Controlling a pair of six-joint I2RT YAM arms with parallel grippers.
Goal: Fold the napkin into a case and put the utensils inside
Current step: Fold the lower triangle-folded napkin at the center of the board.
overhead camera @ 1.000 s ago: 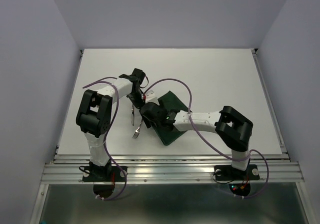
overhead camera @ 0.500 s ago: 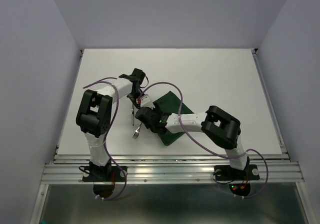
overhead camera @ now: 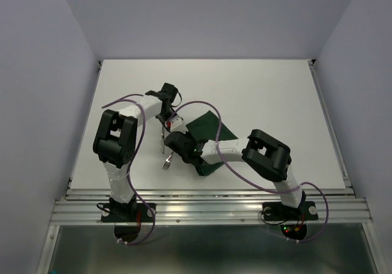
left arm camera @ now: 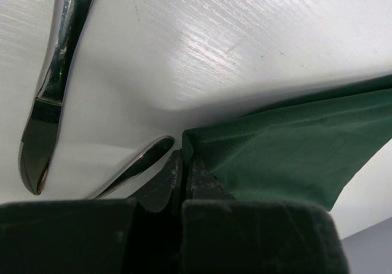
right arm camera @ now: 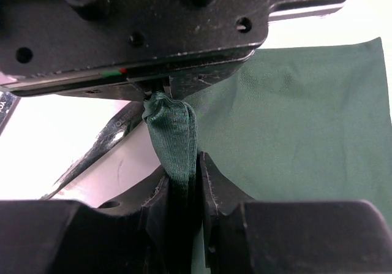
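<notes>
Since the earlier frame my right arm has drawn in to the left, its elbow now nearer the centre, and my right end effector has narrowed its jaws.

Top view: my left end effector (overhead camera: 166,119) and right end effector (overhead camera: 178,144) stand close together at the left corner of the napkin (overhead camera: 211,132). The napkin lies dark green on the white counter (overhead camera: 263,90). The knife (overhead camera: 160,140) and fork (overhead camera: 166,161) lie just left of the cloth, the fork nearer my bases.

Left wrist view: my left end effector (left arm camera: 184,163) is clenched on one corner of the napkin (left arm camera: 288,151), and the rest of the cloth runs off to the right. Two silver utensils (left arm camera: 46,102) lie on the counter beside my fingers. I cannot tell which is which.

Right wrist view: my right end effector (right arm camera: 184,170) is grasping a bunched fold of the napkin (right arm camera: 294,133). The fold stands up between my fingers and reaches the black body of the left end effector directly ahead. The remaining cloth lies flat to the right.
</notes>
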